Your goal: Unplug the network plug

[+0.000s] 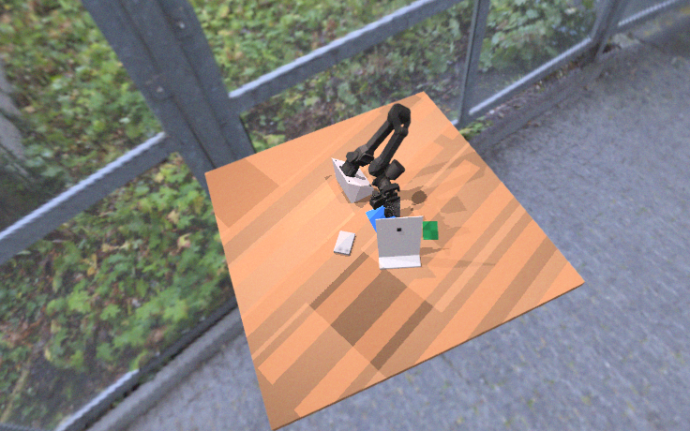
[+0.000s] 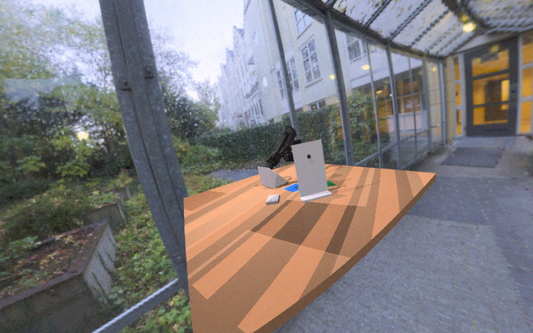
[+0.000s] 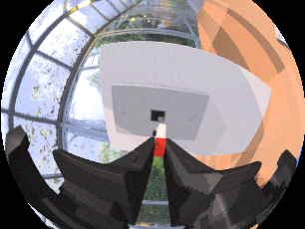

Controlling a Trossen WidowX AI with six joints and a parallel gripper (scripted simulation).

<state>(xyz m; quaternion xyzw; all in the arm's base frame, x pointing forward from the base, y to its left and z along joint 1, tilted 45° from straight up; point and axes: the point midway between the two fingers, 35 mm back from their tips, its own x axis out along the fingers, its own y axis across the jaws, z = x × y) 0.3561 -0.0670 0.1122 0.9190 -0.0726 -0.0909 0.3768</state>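
Note:
My gripper point(image 3: 159, 141) is shut on the plug point(image 3: 160, 129), whose white front and red part show between the fingertips in the wrist view. The upright panel point(image 1: 398, 244) point(image 2: 312, 174) point(image 3: 145, 62) stands in front of the gripper, with a grey socket plate point(image 3: 135, 102) around the dark socket opening point(image 3: 155, 114). The opening shows largely uncovered; the plug's front end overlaps its lower right edge in this view. Whether the tip is fully clear cannot be told. The top and exterior views see the panel's back, which hides the fingertips and plug. A blue square point(image 1: 375, 217) point(image 2: 290, 187) and a green square point(image 1: 429, 230) point(image 2: 330, 183) lie on the table.
A small white block point(image 1: 344, 242) point(image 2: 272, 198) lies left of the panel. A pale wedge-shaped box point(image 1: 356, 192) point(image 2: 271, 178) stands farther back, near the arm. The wooden table point(image 1: 294, 289) point(image 2: 227, 264) has open edges all round.

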